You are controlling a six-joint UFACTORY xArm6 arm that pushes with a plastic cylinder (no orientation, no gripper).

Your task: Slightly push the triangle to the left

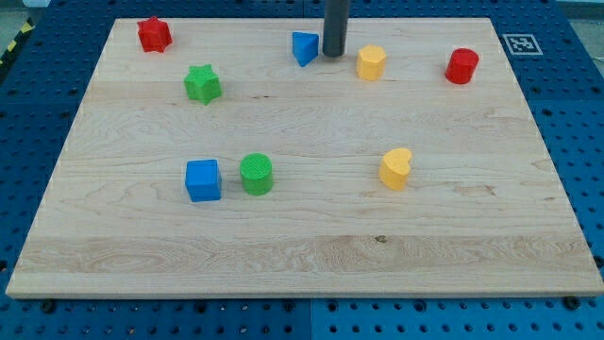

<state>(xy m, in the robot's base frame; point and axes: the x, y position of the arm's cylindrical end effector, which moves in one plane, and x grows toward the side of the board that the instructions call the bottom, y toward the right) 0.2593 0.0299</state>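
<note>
Blue triangle (pixel 304 47) near worktop (pixel 302 246) top edge. No claw on this rig; our tip (pixel 333 54) sits just right of triangle. Light, rigid, likely slides easily; push its right face.

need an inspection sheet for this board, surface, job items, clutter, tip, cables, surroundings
surface: wooden board, light grain, lying flat.
job's things: blue triangle near the view's top, centre.
clutter: red star top left; green star; blue cube beside green cylinder; yellow block right of the rod; yellow heart; red cylinder.
claw: none fitted; my tip sits just right of the triangle, contact cannot be told.
cables: nothing seen.
surroundings: blue perforated table; printed marker tag at top right.
</note>
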